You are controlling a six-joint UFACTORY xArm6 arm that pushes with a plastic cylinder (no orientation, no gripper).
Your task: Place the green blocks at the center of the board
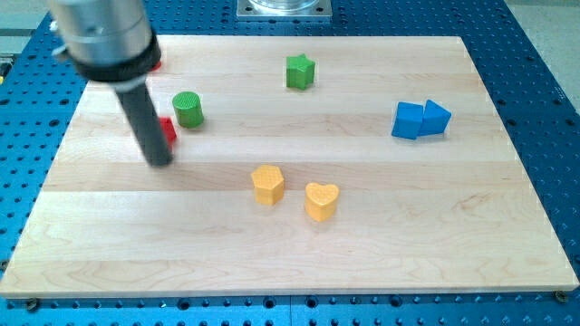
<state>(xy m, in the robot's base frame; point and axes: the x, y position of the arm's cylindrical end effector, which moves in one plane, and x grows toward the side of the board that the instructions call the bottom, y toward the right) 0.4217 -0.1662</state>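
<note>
**Rod tip at the left of the board, green blocks far of centre**

Nearest the camera is the near edge of the wooden board point(290, 272), bare pale planks resting on a blue perforated table point(535, 81); from the tool outward, my tip point(160, 163) rests on the board at the left, grasping nothing, being a plain dark rod with no jaws to open or close; a red block point(168, 131) sits just beside the rod on its right, partly hidden behind it, its shape unclear; a second bit of red point(156, 63) shows at the far left behind the arm's wide body, too hidden to name; the green cylinder point(188, 109) stands just right and far of the red block, apart from my tip; the green star-like block point(300, 71) lies further right, near the far edge, well apart from the cylinder; around the middle, on its near side, sit a yellow block point(267, 184) with a six-sided outline and a yellow heart point(321, 201), near each other; at the right, two blue blocks, point(409, 119) and point(436, 118), touch side by side, well apart from everything else.
</note>
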